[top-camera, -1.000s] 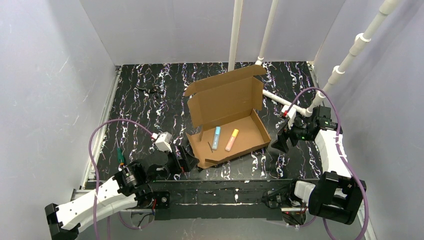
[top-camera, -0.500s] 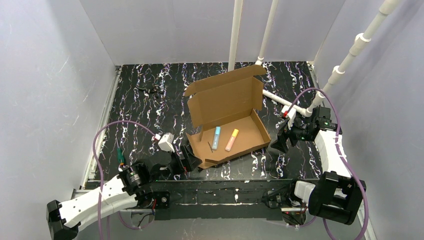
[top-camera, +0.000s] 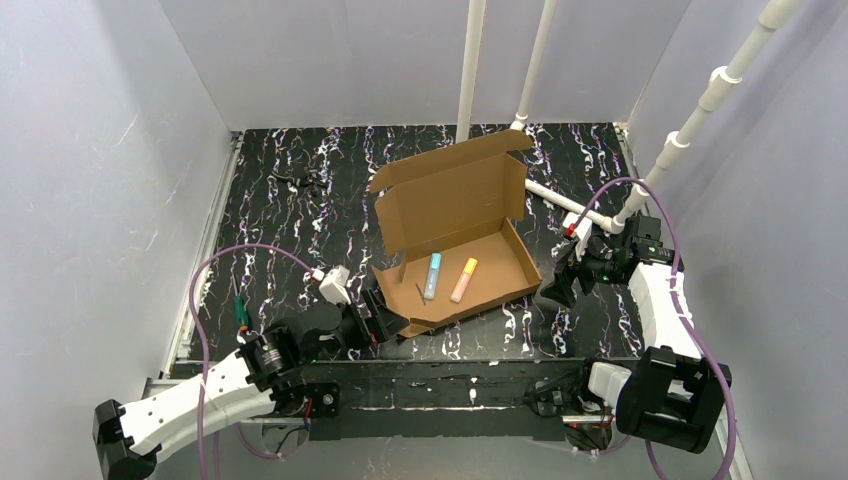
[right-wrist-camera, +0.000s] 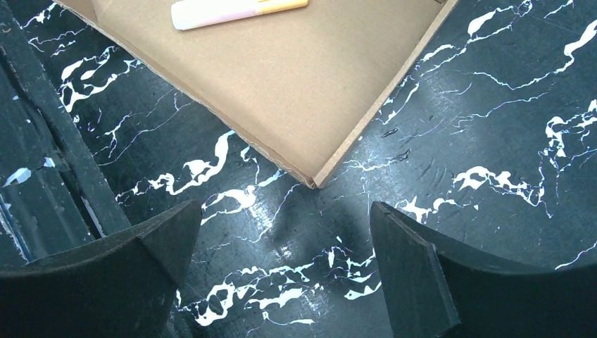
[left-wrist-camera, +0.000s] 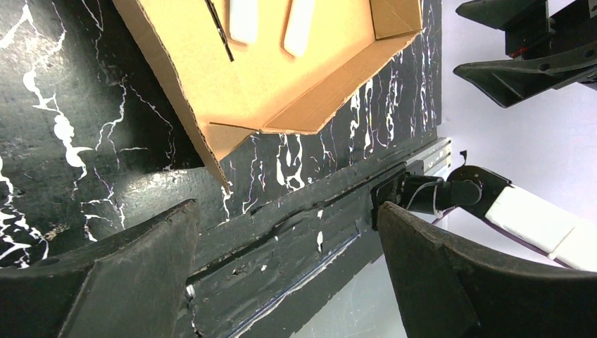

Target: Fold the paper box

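The paper box [top-camera: 455, 250] is brown cardboard, a shallow tray with its lid standing up at the back, in the middle of the black marbled table [top-camera: 280, 220]. A blue marker [top-camera: 433, 276] and an orange marker [top-camera: 463, 280] lie inside it. My left gripper [top-camera: 375, 318] is open, low at the box's near-left corner [left-wrist-camera: 218, 165], with nothing between its fingers. My right gripper [top-camera: 556, 283] is open just right of the box's near-right corner [right-wrist-camera: 313, 182], apart from it, over bare table.
White pipes [top-camera: 470, 70] rise at the back, and one pipe [top-camera: 560, 198] lies along the table behind the box's right side. A small dark object [top-camera: 300, 180] lies at the far left. Grey walls close in the table. A black rail [top-camera: 430, 375] runs along the near edge.
My left arm has pushed forward and right, bringing its gripper close to the box's near-left corner. The right arm and the box have barely moved.
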Controlling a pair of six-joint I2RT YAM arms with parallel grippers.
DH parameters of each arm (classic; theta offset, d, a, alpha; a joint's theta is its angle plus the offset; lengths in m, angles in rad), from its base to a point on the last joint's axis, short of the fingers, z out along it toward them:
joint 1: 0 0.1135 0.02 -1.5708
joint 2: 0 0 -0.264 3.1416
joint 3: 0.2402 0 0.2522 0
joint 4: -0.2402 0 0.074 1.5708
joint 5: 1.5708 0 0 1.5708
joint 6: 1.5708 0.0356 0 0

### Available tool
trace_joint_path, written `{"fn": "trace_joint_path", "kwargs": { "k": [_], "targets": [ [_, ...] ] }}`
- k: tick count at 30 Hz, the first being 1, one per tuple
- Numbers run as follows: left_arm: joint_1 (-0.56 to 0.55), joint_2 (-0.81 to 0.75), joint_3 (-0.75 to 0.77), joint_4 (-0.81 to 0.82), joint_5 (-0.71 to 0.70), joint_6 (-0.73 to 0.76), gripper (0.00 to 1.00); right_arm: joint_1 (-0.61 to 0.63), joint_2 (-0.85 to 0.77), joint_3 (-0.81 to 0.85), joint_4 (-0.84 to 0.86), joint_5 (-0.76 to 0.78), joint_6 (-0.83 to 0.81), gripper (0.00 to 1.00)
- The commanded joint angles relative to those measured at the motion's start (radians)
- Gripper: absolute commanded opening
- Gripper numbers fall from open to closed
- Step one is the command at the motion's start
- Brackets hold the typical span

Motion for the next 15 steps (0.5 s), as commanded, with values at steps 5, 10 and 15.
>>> {"fn": "trace_joint_path", "kwargs": {
  "k": [5,10,15],
  "targets": [
    [0.003,-0.005,-0.041,0.038,0.033,-0.047,0.95,-0.007,-0.017,-0.006,0.007,-0.033,-0.013,0.98],
    [0.002,0.005,-0.047,0.062,0.039,-0.060,0.95,-0.007,-0.020,-0.007,0.005,-0.033,-0.014,0.98],
    [0.003,0.025,-0.037,0.052,0.045,-0.071,0.96,-0.007,-0.025,-0.007,0.004,-0.036,-0.014,0.98]
  ]
}}
